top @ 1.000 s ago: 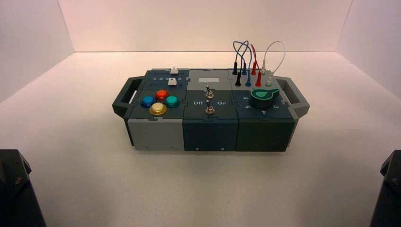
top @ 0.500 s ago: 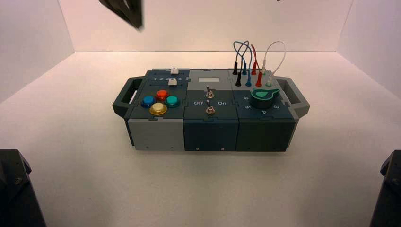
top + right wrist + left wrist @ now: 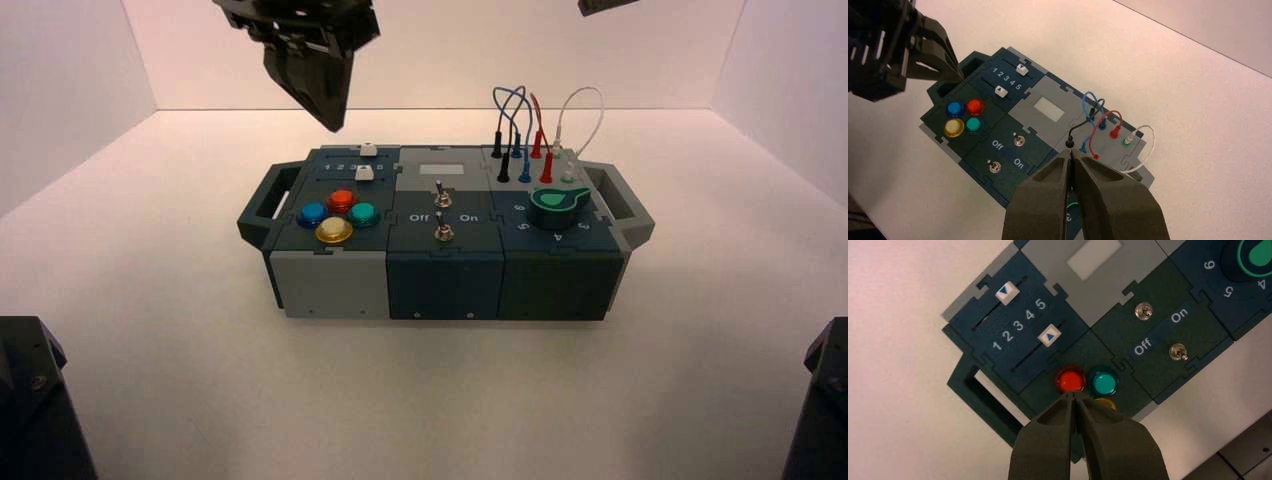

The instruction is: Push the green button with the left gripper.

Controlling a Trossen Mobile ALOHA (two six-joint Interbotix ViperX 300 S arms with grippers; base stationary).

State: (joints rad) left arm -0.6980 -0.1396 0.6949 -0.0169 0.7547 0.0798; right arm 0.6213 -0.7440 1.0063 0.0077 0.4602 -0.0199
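Button: green [image 3: 363,214], right of the red one [image 3: 341,201] on the box's [image 3: 445,282] left section
Left gripper: I hold it [image 3: 333,128] above that section, fingers closed, empty
Right gripper: parked high [image 3: 583,10], closed
Table: pale, smooth [image 3: 430,400]
Walls: plain, pinkish-white [image 3: 430,55]
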